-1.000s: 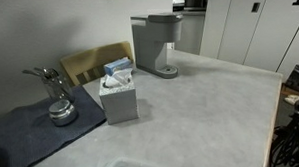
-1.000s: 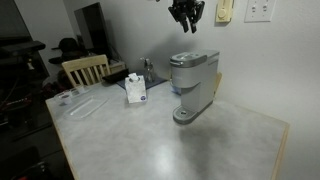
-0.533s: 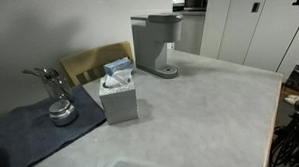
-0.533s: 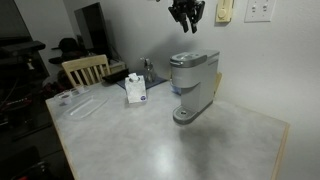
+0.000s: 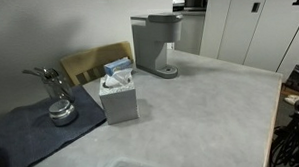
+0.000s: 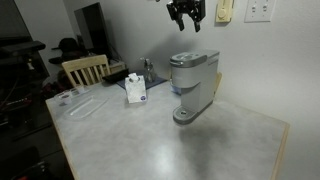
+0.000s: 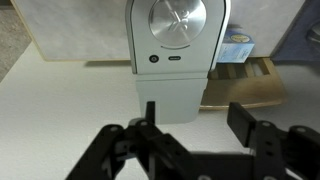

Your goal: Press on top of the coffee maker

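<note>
The coffee maker [image 5: 156, 43] is a tall grey boxy machine with a flat-topped head and round drip base, standing at the back of the grey table; it shows in both exterior views [image 6: 192, 82]. My gripper [image 6: 186, 13] hangs open and empty in the air well above its top. In the wrist view I look straight down on the head, with its round silver button [image 7: 176, 19]. My open fingers [image 7: 192, 117] frame the machine's back edge.
A white-grey tissue box [image 5: 119, 92] stands by a metal faucet-like piece [image 5: 56, 92] on a dark cloth. A wooden chair [image 6: 83, 68] stands behind the table. A clear tray [image 6: 84, 105] lies on the table [image 6: 150, 135]. Wall switches [image 6: 259, 11] are close behind the gripper.
The gripper has opened wider above the coffee maker; otherwise nothing has visibly changed.
</note>
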Robot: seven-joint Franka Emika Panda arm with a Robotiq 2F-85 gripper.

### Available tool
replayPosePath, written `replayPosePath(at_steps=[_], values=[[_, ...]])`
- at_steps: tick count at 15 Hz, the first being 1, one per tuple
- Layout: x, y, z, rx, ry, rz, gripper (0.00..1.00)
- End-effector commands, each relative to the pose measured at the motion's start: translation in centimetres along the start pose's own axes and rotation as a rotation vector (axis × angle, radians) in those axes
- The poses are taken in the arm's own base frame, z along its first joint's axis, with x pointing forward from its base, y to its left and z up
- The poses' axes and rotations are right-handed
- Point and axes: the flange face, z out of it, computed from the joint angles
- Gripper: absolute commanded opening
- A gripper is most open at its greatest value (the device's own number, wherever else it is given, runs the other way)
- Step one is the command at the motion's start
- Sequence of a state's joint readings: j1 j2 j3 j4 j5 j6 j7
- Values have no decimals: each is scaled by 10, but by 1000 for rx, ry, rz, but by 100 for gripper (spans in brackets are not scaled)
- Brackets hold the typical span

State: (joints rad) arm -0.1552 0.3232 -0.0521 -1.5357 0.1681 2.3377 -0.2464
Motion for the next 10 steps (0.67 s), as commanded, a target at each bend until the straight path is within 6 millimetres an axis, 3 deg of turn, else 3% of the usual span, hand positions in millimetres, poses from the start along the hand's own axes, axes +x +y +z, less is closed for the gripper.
replayPosePath(at_steps=[1,10], values=[[0,0,0,3,-4,-5,100],[0,-1,0,2,-4,-1,100]])
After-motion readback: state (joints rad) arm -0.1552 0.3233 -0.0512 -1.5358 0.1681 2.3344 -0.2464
